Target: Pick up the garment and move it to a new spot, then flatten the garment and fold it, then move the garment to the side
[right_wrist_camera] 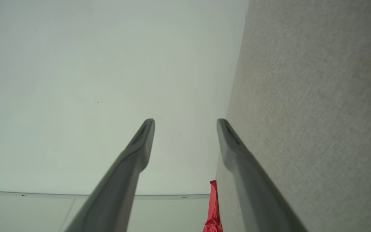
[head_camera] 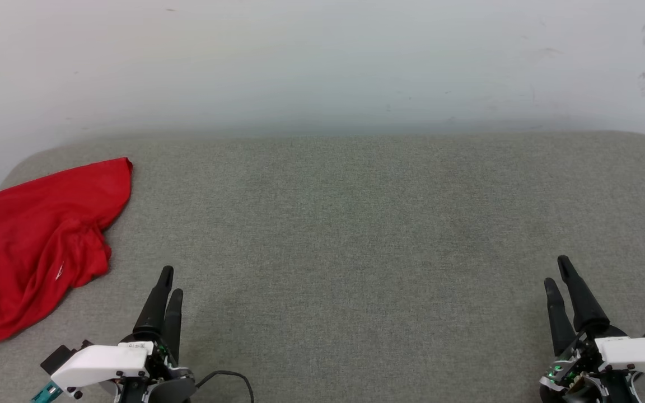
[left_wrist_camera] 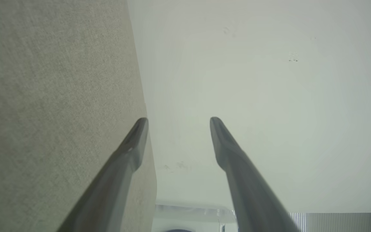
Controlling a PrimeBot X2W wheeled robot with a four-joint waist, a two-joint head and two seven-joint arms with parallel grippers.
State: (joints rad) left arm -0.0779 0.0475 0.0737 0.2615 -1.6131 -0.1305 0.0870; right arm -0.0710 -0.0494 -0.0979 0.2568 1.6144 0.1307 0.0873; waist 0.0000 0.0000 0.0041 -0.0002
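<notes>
The garment (head_camera: 31, 240) lies crumpled in a red heap at the far left of the grey fabric surface (head_camera: 356, 235), partly hanging past the left edge; its lettering is hidden. A thin red strip of the garment (right_wrist_camera: 214, 209) shows low in the right wrist view. My left gripper (head_camera: 170, 280) rests at the lower left, just right of the garment and apart from it, open and holding nothing. My right gripper (head_camera: 556, 270) sits at the lower right, far from the garment, also open. In the wrist views the left gripper (left_wrist_camera: 179, 120) and right gripper (right_wrist_camera: 185, 120) have spread, bare fingers.
A pale wall (head_camera: 322, 61) rises behind the grey surface's back edge. A black cable (head_camera: 233, 378) loops beside my left wrist. The surface's corners are rounded at back left and back right.
</notes>
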